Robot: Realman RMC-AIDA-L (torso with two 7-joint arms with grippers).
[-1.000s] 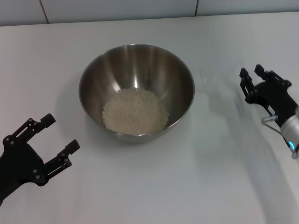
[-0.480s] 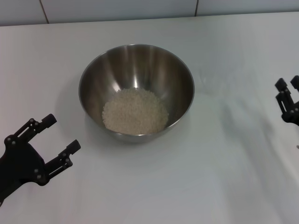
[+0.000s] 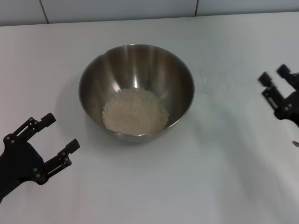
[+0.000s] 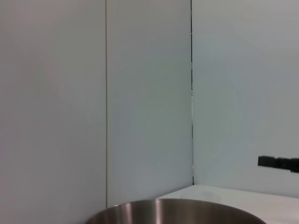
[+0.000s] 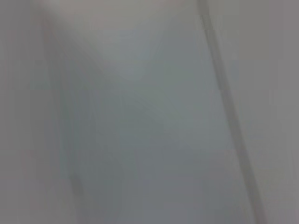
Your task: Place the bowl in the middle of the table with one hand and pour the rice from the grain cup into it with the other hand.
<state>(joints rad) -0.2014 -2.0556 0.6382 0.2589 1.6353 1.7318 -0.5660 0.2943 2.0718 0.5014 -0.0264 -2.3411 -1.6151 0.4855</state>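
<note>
Head view is showing the bowl (image 3: 136, 91) sitting mid-desk (image 3: 154, 186) with the rice (image 3: 135, 112) heaped inside. I am holding my left hand (image 3: 52, 135) and right hand (image 3: 276, 82) spread apart, empty, clear of its rim; moving my right hand in toward the bowl comes next.

A bare test bench: plain white table (image 3: 140, 186) against white panelled wall (image 4: 145, 93).

A pale tiled wall (image 3: 117, 9) with thin dark seams runs along the far edge behind everything.
</note>
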